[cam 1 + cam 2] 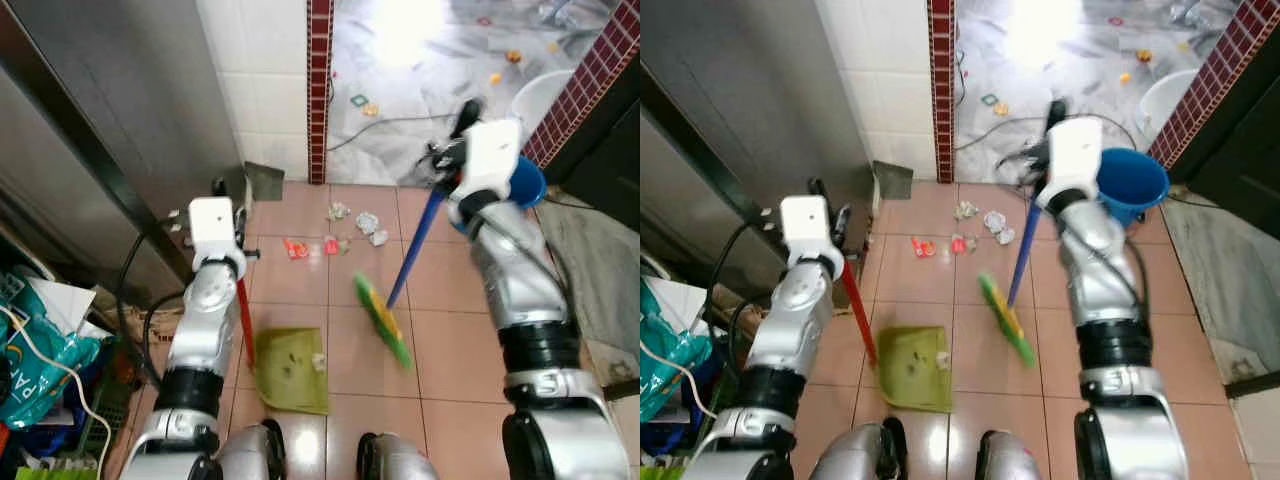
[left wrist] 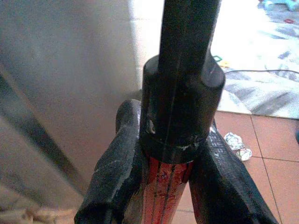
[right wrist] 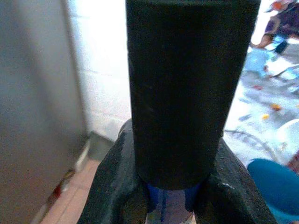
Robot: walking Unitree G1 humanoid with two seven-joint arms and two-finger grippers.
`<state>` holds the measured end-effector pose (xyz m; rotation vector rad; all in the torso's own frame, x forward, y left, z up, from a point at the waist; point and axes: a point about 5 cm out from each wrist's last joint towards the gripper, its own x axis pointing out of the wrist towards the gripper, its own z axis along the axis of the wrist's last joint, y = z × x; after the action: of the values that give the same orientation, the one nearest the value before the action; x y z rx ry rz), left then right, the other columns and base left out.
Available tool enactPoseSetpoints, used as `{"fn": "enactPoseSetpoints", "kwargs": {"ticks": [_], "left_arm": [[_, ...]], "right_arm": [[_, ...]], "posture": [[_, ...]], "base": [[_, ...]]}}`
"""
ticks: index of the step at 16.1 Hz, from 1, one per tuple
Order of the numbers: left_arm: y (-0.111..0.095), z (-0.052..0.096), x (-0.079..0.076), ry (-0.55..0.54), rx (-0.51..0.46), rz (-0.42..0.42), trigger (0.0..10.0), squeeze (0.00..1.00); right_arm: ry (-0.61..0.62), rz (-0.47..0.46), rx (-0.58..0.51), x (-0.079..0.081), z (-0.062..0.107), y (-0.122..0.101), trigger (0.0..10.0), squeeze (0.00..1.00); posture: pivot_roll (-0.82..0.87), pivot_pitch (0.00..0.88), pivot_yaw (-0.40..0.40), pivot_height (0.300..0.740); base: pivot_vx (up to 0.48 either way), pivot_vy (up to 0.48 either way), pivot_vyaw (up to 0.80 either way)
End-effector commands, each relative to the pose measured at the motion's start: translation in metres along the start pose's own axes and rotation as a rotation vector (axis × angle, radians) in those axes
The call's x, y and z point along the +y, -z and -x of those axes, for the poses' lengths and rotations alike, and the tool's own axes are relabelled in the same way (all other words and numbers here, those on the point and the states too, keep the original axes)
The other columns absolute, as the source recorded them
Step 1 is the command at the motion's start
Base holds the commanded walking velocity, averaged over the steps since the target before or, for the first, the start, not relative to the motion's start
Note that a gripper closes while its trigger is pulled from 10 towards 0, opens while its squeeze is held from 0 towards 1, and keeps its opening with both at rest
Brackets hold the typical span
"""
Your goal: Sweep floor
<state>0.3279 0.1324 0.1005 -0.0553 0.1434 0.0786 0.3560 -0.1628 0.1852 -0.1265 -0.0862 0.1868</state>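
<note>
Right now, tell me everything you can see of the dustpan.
The dustpan is a flat, olive-green scoop that looks like plastic, lying on the pink floor tiles just ahead of the robot's feet. A few small scraps sit on its soiled surface. Its long red handle rises at a slant to the left gripper, whose black fingers are shut around it just below a black end grip. The broom's green head is beside it to the right, apart from it.

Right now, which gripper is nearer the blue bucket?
Right. The right gripper, clamped on the broom handle, sits beside the blue bucket; the left gripper, holding the dustpan handle, is across the floor.
</note>
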Motion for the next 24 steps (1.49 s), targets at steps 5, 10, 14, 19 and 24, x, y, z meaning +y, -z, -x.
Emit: {"fn": "enactPoseSetpoints", "kwargs": {"ticks": [5,10,14,19,24], "left_arm": [[0.019,0.004,-0.005,0.014,0.094,0.061,10.0,0.00],[0.023,0.003,-0.013,0.023,0.101,0.055,10.0,0.00],[0.023,0.003,-0.014,0.014,0.095,0.050,10.0,0.00],[0.016,-0.001,-0.008,0.021,0.058,0.053,10.0,0.00],[-0.010,-0.004,0.003,0.009,-0.066,0.119,10.0,0.00]], "right_arm": [[-0.035,-0.110,0.062,0.040,0.005,0.027,10.0,0.00],[0.180,-0.582,0.008,0.020,-0.008,-0.006,10.0,0.00],[0.106,-0.301,-0.122,0.003,-0.015,-0.040,10.0,0.00],[0.107,-0.057,-0.220,-0.001,-0.009,-0.048,10.0,0.00],[0.158,0.001,-0.019,0.010,0.022,0.026,10.0,0.00]], "posture": [[-0.06,0.123,0.022,0.740],[-0.08,0.121,0.013,0.740],[-0.08,0.117,0.008,0.740],[-0.07,0.121,0.021,0.740],[-0.06,0.126,0.017,0.740]], "base": [[0.000,0.000,0.00],[0.000,0.000,0.00],[0.000,0.000,0.00],[0.000,0.000,0.00],[0.000,0.000,0.00]]}}
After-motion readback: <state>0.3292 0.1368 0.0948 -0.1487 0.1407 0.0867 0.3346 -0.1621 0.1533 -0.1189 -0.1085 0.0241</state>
